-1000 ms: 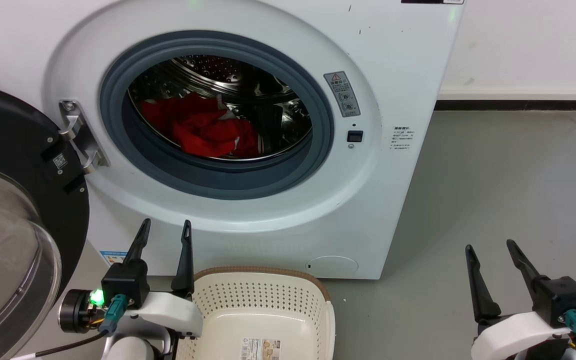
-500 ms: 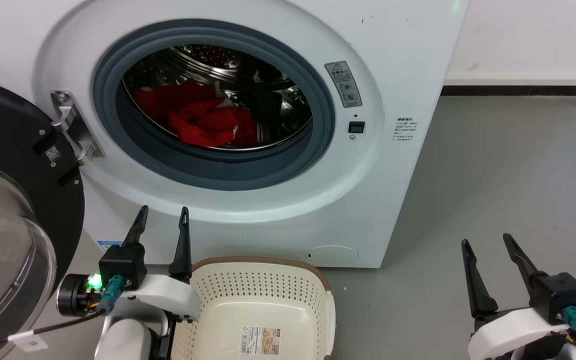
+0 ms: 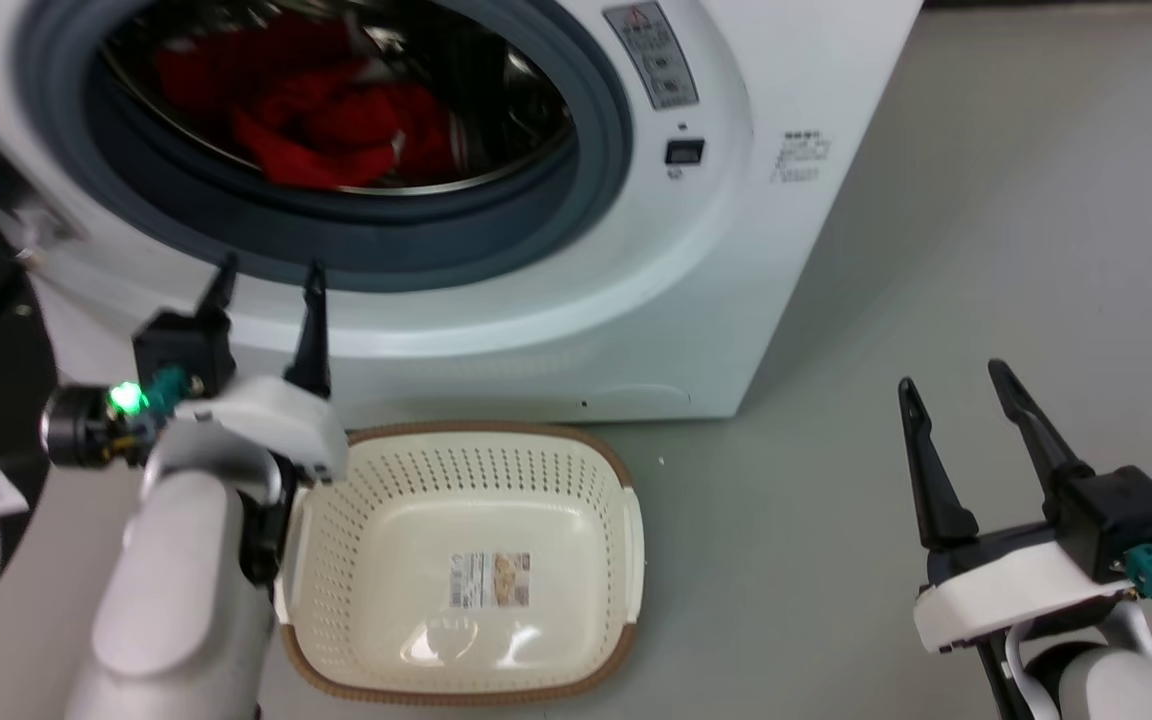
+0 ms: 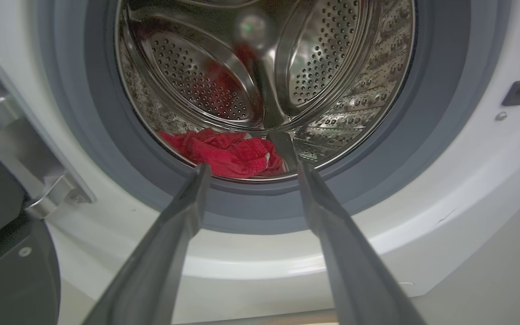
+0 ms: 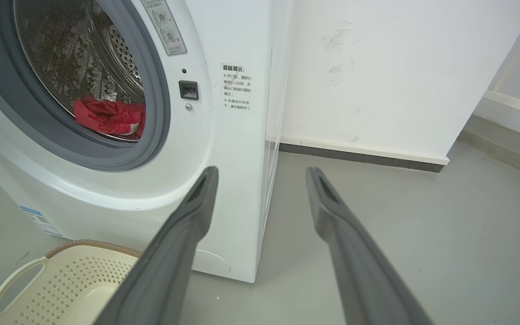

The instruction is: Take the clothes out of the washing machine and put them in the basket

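Clothes (image 3: 316, 125) lie in the washing machine (image 3: 736, 250) (basket (image 3: 626, 470) just before it); left gripper (image 3: 270, 266) and right gripper (image 3: 950, 376) gape wide.

washing machine (image 3: 756, 300) body: white, smooth, glossy. door seal (image 3: 604, 140): grey matt rubber. drum (image 4: 197, 85): shiny perforated steel, v. reflective. clothes (image 4: 233, 155): red soft cloth, knit-like texture. basket (image 3: 456, 468): cream plastic, slight sheen, brown woven-look rim (image 3: 476, 428); paper label (image 3: 489, 580) on btm. floor (image 3: 986, 200): grey, smooth, matt.

We see a bare laundry corner. A white front-loading washing machine (image 5: 233, 180) stands on a smooth grey floor (image 5: 422, 234) by a plain white wall (image 5: 377, 67), a cream laundry basket (image 3: 416, 480) before it.
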